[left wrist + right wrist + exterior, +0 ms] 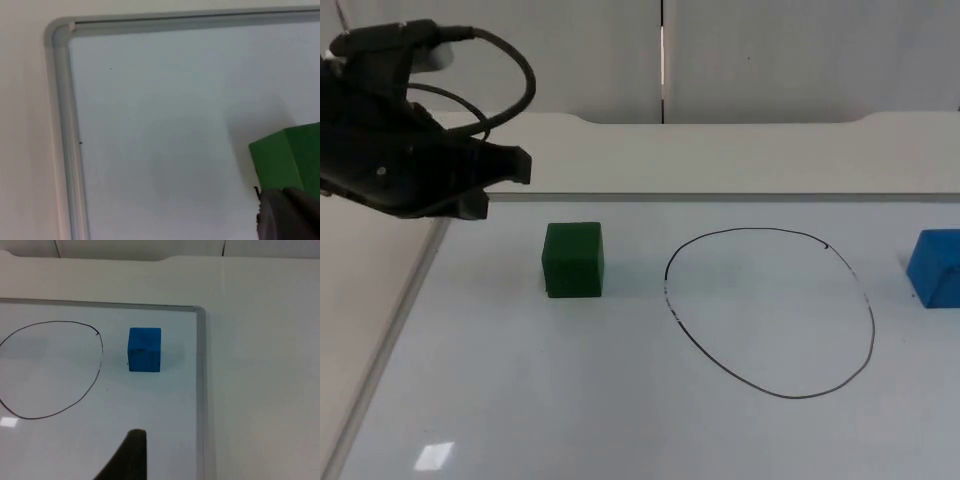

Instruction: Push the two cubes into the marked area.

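A green cube (572,260) sits on the whiteboard, left of a hand-drawn black oval (770,312). A blue cube (935,268) rests at the board's right side, just outside the oval. My left gripper (508,168) hovers behind and to the left of the green cube, clear of it. In the left wrist view the green cube (289,156) lies close ahead of that gripper (289,216). In the right wrist view the blue cube (145,350) stands between the oval's line (98,365) and the board's frame, well ahead of my right gripper (129,457).
The whiteboard has a raised grey frame (720,197) along its far edge, down its left side (62,130) and down its right side (200,390). Beyond the frame lies the white table, then the grey partition wall (800,55).
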